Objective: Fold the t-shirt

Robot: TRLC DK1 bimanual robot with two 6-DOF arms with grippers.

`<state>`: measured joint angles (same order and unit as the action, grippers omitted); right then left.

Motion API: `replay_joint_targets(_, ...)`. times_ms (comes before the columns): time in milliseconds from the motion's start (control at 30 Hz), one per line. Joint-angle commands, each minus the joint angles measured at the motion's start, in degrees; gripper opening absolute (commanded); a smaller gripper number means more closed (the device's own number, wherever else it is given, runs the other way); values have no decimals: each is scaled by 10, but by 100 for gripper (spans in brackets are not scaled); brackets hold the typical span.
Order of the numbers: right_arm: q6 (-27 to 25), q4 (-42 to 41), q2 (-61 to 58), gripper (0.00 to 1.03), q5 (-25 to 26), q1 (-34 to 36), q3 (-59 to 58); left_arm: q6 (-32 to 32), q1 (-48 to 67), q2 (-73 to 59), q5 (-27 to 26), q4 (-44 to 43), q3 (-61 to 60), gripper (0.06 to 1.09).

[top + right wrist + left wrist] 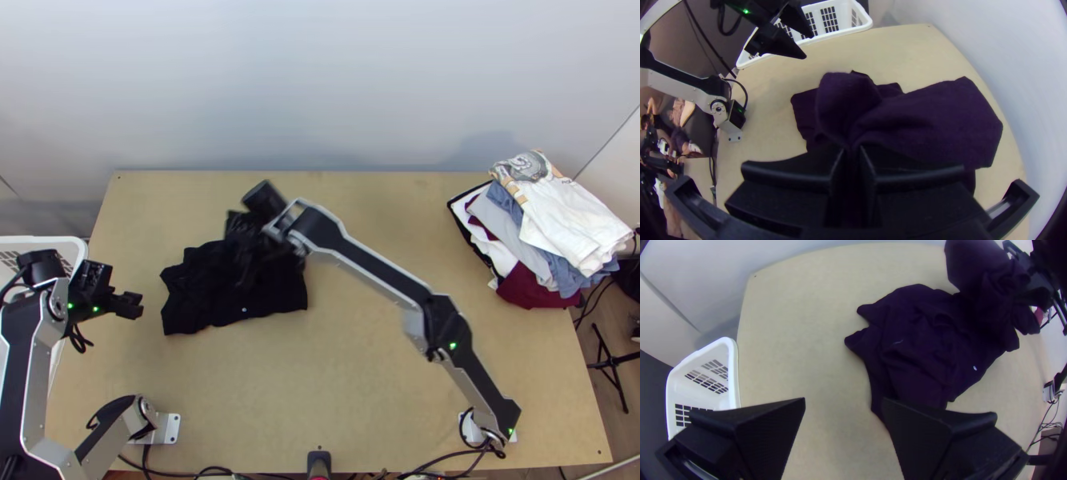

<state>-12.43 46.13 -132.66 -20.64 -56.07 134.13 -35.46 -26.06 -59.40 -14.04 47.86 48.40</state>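
Pinching black t-shirt [196, 300] bearing small white mark [975, 368]: right end effector [254, 250].

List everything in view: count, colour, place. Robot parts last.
T-shirt: 1, black, left of table centre; bunched, part lifted off the table
Table: 1, light wood, under the t-shirt
Basket: 1, white, beyond the table's left edge
Clothes pile: 1, white, grey, blue and maroon, far right corner; garment count unclear
Wall: pale grey, behind table
Stand: 1, black, floor at right
Cables: several, mostly black, near edge and right side
Arms: 2, silver-grey and black, bases at near left and near right
Left gripper: 1, black, left of the t-shirt, open, holding nothing
Right gripper: 1, black, over the t-shirt, closed on its cloth
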Motion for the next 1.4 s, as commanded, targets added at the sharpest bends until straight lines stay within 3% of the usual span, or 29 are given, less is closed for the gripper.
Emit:
replay_joint_targets(0,1,-103,-43,3,-10,-53,4,-7,-16,38,0,-5,-28,90)
replay_joint_targets(367,-2,-179,-114,3,-10,-75,12,-15,-40,86,0,-5,-62,90)
replay_joint_targets(533,6,-186,-142,17,-6,-66,13,-11,-41,107,-1,-3,-79,90)
replay_joint_targets(567,7,-185,-146,25,-4,-64,13,-8,-41,111,-1,-1,-80,90)
replay_joint_targets(733,8,-162,-159,91,3,-60,14,3,-39,123,0,5,-79,94)
replay_joint_targets(767,8,-155,-156,100,3,-60,14,5,-37,124,0,7,-79,94)
replay_joint_targets(1300,16,-45,14,99,-26,-64,5,0,-27,133,9,9,-83,94)
replay_joint_targets(1367,23,-17,28,95,-22,-49,-17,5,-7,126,9,7,-77,94)
